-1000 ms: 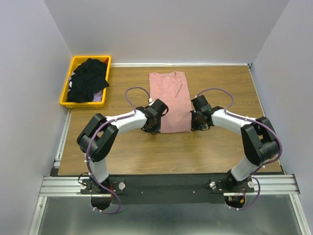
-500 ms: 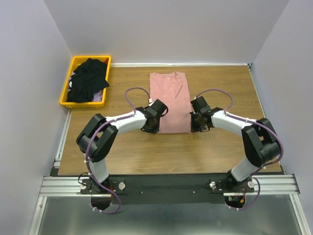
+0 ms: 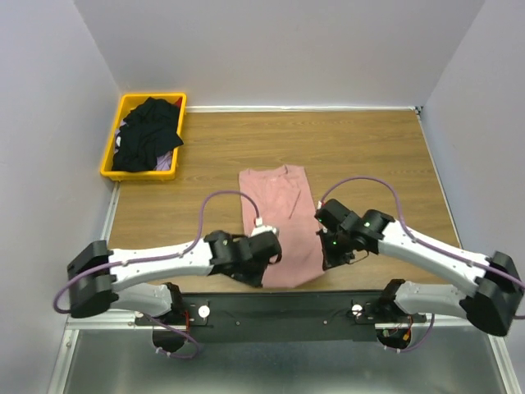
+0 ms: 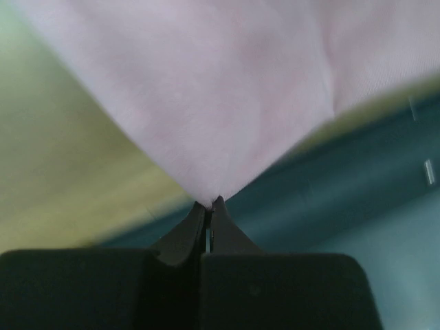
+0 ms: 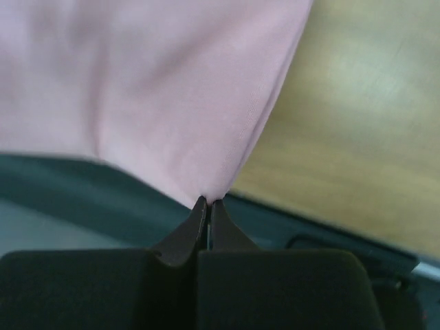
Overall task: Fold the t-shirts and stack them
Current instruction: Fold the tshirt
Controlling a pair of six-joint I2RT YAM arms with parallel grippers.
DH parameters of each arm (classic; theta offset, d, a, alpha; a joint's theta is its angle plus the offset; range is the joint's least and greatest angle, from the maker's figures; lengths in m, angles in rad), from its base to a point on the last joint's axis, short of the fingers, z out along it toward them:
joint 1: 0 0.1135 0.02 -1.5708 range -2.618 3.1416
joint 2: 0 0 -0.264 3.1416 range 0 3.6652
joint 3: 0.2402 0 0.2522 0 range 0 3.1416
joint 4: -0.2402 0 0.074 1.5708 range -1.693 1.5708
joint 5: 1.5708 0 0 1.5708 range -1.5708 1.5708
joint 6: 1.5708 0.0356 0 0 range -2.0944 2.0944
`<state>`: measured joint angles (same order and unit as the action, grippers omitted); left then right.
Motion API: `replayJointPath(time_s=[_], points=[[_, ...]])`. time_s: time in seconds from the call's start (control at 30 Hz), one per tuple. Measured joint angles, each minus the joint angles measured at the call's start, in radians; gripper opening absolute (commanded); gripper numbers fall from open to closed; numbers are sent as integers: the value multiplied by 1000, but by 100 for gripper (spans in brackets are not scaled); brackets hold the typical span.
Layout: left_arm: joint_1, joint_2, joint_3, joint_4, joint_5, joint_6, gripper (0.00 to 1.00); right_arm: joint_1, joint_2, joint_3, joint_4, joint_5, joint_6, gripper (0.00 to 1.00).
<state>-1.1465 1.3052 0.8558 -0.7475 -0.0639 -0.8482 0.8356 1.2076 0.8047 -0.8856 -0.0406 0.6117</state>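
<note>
The dusty pink t-shirt [image 3: 279, 222], folded to a narrow strip with its plain side up, lies stretched from mid-table to the near edge. My left gripper [image 3: 264, 264] is shut on its near left corner [image 4: 206, 196]. My right gripper [image 3: 326, 253] is shut on the near right corner [image 5: 210, 194]. Both corners are pulled taut into a point at the fingertips, over the dark rail at the table's front edge. Black t-shirts [image 3: 148, 135] lie heaped in the yellow bin [image 3: 109, 156].
The yellow bin stands at the back left corner of the wooden table [image 3: 377, 156]. Grey walls close in the left, back and right sides. The black mounting rail [image 3: 279, 312] runs along the near edge under the arms.
Both grippers have drawn back toward the near edge, dragging the pink t-shirt with them. The left gripper closed on its corner during this time.
</note>
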Motion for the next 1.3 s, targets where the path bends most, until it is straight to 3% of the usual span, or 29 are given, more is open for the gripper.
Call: replayJointPath(time_s=[0.1,0.17,0.3,0.47,0.8,1.07,1.3], points=[[-157,-121,-55,-66,88,-127,0,36,-108,1,-74,-34,51,1],[-164,-148,-58,-100,101,-155,0,37,-142,45,-142,-37,75,1],[40,-172,12,-153,61,-116,0,18,-28,267,-204,37,59,1],[335,-162,140,-109,18,28,0,-111,183,542,-203,89,-50,1],[659,58,193,129,84,264,0,-273,655,1064,-168,61,-259,1],[745,213,182,267,141,320,0,-317,886,1117,-84,35,-336,1],[758,224,76,351,163,292,0,-327,948,1083,24,19,-367,1]])
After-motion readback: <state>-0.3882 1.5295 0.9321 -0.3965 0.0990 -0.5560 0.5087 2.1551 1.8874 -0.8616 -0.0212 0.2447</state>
